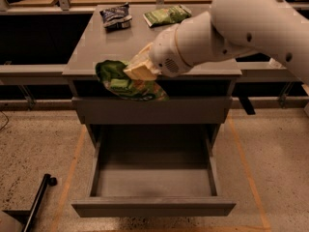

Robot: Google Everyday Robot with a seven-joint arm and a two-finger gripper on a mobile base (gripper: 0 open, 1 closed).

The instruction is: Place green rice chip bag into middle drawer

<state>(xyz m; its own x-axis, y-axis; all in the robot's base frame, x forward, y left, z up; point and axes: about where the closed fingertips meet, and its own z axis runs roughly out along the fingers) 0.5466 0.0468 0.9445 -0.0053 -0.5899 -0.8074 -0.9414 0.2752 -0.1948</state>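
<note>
The green rice chip bag [126, 85] is dark green with light green and reddish patches. It hangs in the air just past the front edge of the cabinet top, in front of the shut upper drawer front. My gripper [137, 69], with pale yellow fingers [143, 62], is shut on the bag's upper right part. The big white arm reaches in from the upper right. The middle drawer [153, 208] is pulled out wide open below the bag, and its grey tray [154, 180] holds nothing.
On the grey cabinet top [91, 47] lie a dark blue bag [116, 16] and a slimmer lighter green bag [167, 14] at the back. The white bowl is hidden behind my arm. A black bar [37, 202] lies on the floor at lower left.
</note>
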